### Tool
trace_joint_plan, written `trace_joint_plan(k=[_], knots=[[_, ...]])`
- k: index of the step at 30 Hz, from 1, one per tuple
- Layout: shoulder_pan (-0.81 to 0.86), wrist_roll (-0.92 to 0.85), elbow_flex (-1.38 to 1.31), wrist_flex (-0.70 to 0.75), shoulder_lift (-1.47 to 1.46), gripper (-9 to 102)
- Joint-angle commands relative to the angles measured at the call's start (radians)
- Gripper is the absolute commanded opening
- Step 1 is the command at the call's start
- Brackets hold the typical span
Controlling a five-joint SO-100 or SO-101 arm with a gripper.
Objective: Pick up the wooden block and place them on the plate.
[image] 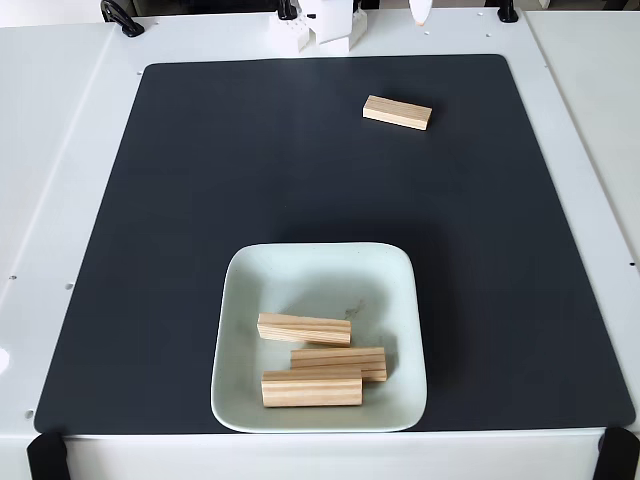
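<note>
1. Clearly, four wooden blocks show in the fixed view; three lie inside the plate (235,300) and one lies outside it on the black mat (200,180).
2. Of the three in the plate, the upper wooden block (304,329) lies left of the dish's centre, nearly level with a slight tilt, its right end close to a small smudge (352,309) on the plate floor.
3. The middle wooden block (338,360) sits lower and further right, its lower edge hidden by the block in front of it.
4. The front wooden block (312,388) lies nearest the plate's lower rim; it touches or overlaps the middle one, though which of the two I cannot tell.
5. The fourth wooden block (397,112) lies alone on the mat towards the upper right, well apart from the plate, tilted slightly with its right end lower.
6. The plate, pale mint-white and square with rounded corners, rests on the lower middle part of the mat, its lower rim near the mat's front edge.
7. The mat covers most of the white counter (60,200).
8. White parts of the arm's base (320,25) stand at the top edge, beyond the mat.
9. I cannot tell how the end effector stands.
</note>
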Motion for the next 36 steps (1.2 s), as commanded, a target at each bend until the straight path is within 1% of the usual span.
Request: trace_joint_plan(k=[1,7,13,17,19,22,28,33,36], knots=[[-0.018,0.087,-0.008,0.009,-0.021,-1],[-0.043,0.241,0.009,0.012,-0.147,-1],[-0.104,0.341,0.009,0.012,-0.268,-1],[-0.135,0.37,0.026,0.005,-0.282,-1],[-0.14,0.37,0.074,-0.025,-0.279,-1],[-0.137,0.368,0.178,-0.109,-0.244,-1],[-0.138,0.354,0.416,-0.276,-0.055,-1],[-0.138,0.354,0.54,-0.341,0.029,-1],[-0.138,0.354,0.566,-0.348,0.04,-1]])
